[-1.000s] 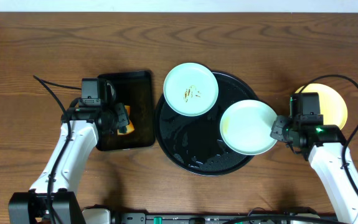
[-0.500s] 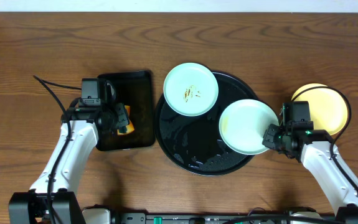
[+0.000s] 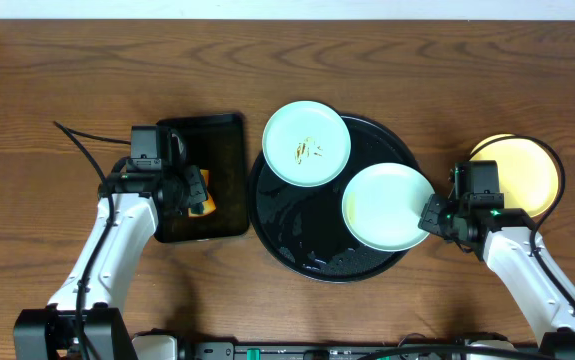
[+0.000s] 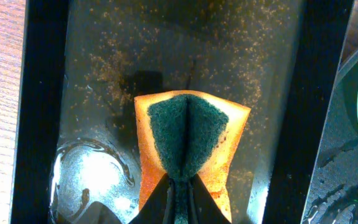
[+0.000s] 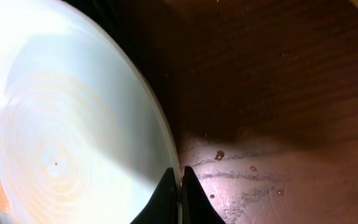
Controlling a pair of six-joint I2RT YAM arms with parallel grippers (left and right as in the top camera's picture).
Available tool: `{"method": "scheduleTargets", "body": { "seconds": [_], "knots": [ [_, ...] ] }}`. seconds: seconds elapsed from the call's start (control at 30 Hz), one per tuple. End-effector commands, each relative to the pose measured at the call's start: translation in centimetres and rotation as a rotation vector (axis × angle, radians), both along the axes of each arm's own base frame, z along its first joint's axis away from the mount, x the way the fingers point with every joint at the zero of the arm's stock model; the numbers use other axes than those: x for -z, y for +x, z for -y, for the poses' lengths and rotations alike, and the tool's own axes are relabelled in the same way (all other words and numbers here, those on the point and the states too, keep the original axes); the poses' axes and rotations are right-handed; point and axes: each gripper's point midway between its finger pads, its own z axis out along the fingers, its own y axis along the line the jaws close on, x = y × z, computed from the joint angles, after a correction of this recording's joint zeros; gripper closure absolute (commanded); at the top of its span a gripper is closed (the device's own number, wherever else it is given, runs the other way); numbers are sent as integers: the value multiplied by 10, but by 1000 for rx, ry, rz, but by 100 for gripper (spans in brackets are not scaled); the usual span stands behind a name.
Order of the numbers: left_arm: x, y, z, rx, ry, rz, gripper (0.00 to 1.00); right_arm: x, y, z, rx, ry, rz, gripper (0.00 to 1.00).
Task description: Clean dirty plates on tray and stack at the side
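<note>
The right gripper (image 3: 431, 213), pinched on the rim of a mint plate (image 3: 385, 206), had carried it leftward, further over the tray (image 3: 285, 232) (away from the yellow plate (image 3: 529, 172) at the side); stacking appeared deferred. The left gripper (image 3: 195, 190) gripped the sponge (image 4: 188, 137).

The wooden table (image 3: 47, 70) carries round tray (image 3: 292, 230), rectangular tray (image 3: 222, 170), yellow plate (image 3: 532, 175).
</note>
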Motion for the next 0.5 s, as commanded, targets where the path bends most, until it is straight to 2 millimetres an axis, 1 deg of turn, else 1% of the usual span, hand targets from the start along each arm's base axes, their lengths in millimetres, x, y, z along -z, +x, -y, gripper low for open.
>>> {"method": "scheduleTargets", "body": {
  "seconds": [0.0, 0.1, 0.27, 0.47],
  "knots": [
    [-2, 0, -1, -6, 6, 5, 92, -17, 16, 4, -35, -30, 61, 99],
    [-2, 0, -1, -6, 6, 5, 92, -38, 32, 4, -92, -54, 126, 99],
    [-2, 0, -1, -6, 6, 5, 92, -71, 53, 2, -166, -92, 220, 99],
    [-2, 0, -1, -6, 6, 6, 92, -98, 70, -1, -276, -190, 295, 99]
  ]
}}
